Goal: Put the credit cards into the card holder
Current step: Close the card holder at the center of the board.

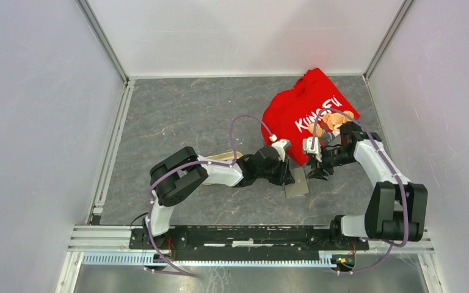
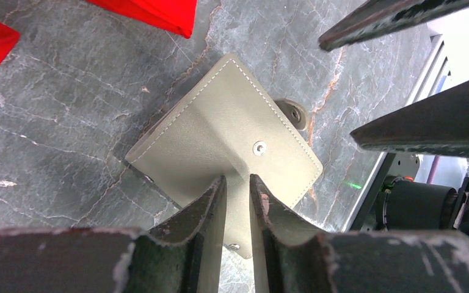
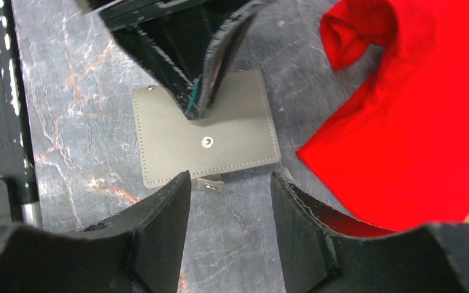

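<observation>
The card holder (image 1: pixel 297 183) is a flat grey-olive wallet with a snap stud, lying folded on the stone table between the two arms. My left gripper (image 2: pixel 237 178) is nearly shut over the top face of the card holder (image 2: pixel 220 134), with none of it gripped between the jaws. My right gripper (image 3: pixel 229 177) hangs open and empty just above the table at one edge of the card holder (image 3: pixel 177 140), near its small snap tab (image 3: pixel 209 182). No credit cards are in view.
A crumpled red shirt (image 1: pixel 305 110) lies just behind and to the right of the holder, close to the right gripper (image 1: pixel 314 173). A beige tray (image 1: pixel 223 157) shows partly behind the left arm. White walls enclose the table on three sides.
</observation>
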You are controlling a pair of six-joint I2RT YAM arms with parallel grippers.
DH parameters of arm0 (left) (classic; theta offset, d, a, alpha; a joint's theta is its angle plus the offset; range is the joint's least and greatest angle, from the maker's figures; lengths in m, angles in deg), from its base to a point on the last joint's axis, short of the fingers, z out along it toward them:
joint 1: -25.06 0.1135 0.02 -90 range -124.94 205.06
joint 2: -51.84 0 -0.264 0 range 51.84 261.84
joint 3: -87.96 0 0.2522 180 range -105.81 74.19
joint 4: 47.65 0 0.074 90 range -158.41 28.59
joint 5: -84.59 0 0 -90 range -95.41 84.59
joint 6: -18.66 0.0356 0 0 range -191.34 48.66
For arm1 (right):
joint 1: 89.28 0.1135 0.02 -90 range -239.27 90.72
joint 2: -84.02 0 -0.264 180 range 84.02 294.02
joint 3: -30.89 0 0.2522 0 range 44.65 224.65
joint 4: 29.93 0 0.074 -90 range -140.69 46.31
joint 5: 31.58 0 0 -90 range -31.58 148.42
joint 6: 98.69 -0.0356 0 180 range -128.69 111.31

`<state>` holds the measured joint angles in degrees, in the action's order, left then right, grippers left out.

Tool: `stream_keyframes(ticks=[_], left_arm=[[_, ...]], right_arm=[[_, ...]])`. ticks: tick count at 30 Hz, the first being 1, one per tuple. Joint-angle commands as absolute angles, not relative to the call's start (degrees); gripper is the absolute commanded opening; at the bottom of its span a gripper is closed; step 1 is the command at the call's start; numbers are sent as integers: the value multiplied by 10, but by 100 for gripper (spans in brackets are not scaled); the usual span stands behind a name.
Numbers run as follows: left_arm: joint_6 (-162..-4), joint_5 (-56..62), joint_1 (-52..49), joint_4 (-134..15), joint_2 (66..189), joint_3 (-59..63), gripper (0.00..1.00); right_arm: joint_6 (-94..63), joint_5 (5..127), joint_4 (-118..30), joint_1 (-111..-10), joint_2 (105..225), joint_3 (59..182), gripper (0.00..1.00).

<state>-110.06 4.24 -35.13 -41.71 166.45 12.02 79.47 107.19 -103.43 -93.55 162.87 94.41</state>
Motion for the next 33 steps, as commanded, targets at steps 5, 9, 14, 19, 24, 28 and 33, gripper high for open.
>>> stream_keyframes(ticks=[5,9,14,19,24,28,33], left_arm=[[-1051,1,-350,-558,1713,138,29],[-1064,4,-351,-555,1714,138,28],[-1070,7,-351,-548,1709,141,26],[-1071,10,-351,-546,1706,139,26],[-1073,13,-351,-544,1707,138,26],[-1074,12,-352,-542,1702,141,26],[-1075,10,-352,-541,1697,143,26]], right_arm=[[380,1047,-894,-938,1526,909,53],[246,1015,-823,-939,1496,876,64],[116,939,-782,-938,1516,857,60],[83,947,-811,-935,1547,870,58],[60,947,-831,-925,1585,868,51],[56,924,-834,-919,1592,869,46],[47,897,-832,-907,1599,868,40]])
